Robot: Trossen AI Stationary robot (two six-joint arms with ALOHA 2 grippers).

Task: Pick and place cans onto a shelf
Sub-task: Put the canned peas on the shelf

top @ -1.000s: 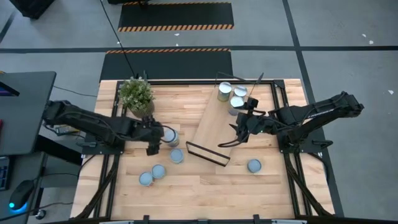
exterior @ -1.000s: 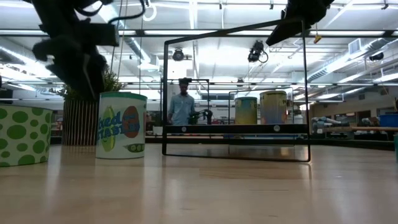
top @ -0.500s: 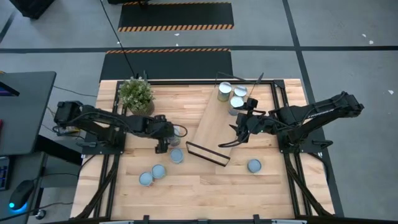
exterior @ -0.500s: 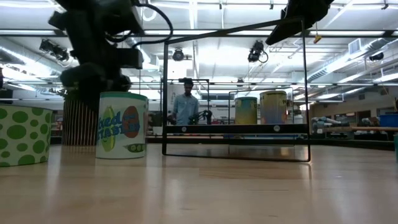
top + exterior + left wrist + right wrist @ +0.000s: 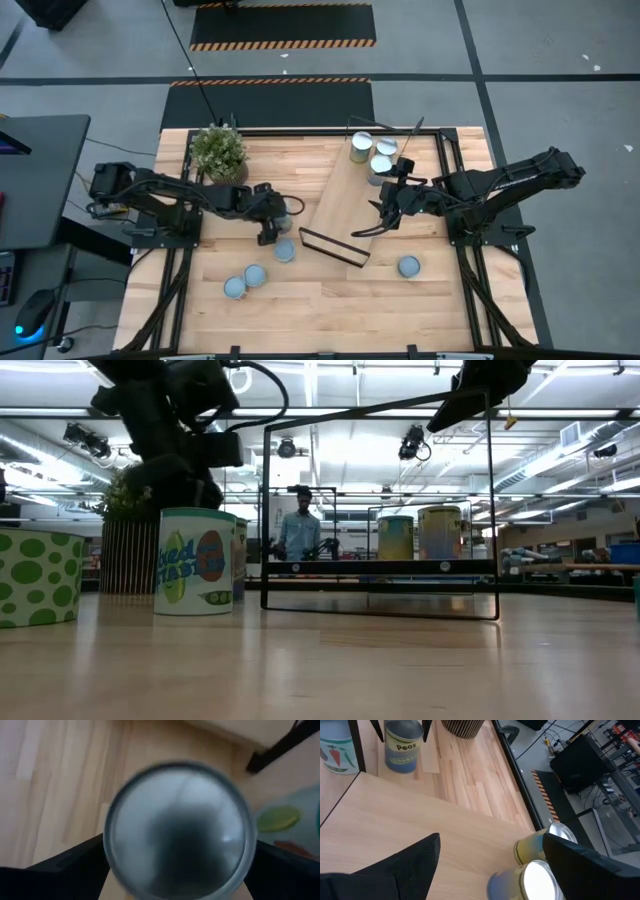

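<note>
My left gripper (image 5: pixel 268 215) sits right over a can (image 5: pixel 177 827) beside the shelf (image 5: pixel 345 203), fingers spread wide either side of its silver lid, probably not squeezing yet. My right gripper (image 5: pixel 385 210) hovers over the shelf, spread open and empty, near three cans (image 5: pixel 372 155) already there.

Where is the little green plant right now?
In the high view the potted plant stands near the table's far left corner, just behind the left arm, whose left gripper is over a can beside the shelf.
</note>
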